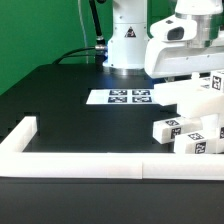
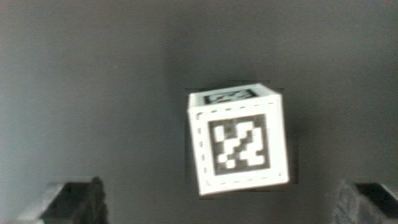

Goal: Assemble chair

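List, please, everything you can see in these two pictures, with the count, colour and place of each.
chair parts: several, exact count unclear, white with black-and-white tags, clustered on the exterior view's right; one lies below the wrist camera
marker board: one, white with tags, flat at the table's middle
border wall: one, white, along the table's near edge and left corner
table: one, black
arm: one, white, over the parts
claw: one, dark fingers, open

Chair parts at 4 o'clock: white matt plastic, printed black-and-white tags. Tagged block same plastic, smooth. Table black, matt. Marker board thin white, paper-like. Border wall white, smooth. Arm housing glossy white plastic.
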Motion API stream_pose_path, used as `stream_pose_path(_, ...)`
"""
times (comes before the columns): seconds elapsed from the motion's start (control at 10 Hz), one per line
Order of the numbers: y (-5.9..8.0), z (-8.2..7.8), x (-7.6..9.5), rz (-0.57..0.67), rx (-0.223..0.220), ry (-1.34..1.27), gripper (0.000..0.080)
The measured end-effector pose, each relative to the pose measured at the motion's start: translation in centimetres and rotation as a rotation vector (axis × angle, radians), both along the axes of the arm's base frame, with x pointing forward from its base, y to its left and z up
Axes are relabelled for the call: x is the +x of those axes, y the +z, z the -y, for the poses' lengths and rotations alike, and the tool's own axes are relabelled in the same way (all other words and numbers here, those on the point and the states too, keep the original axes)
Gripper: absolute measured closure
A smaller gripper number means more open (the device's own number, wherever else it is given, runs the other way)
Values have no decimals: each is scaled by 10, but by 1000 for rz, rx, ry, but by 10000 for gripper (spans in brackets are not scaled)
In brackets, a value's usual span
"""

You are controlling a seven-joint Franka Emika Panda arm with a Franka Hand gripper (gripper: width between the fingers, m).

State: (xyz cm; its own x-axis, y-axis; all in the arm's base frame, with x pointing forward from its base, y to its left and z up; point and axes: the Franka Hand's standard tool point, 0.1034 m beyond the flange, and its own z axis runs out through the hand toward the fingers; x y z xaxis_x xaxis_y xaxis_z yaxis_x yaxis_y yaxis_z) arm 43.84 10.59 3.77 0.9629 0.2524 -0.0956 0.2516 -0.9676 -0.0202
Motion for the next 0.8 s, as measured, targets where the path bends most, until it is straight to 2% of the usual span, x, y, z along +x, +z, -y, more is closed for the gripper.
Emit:
stream_pose_path(0.5,-13,3,-17,-6,-10,7,150)
stream_pose_path(0.8,-21,3,-20,-14,-17,11,150)
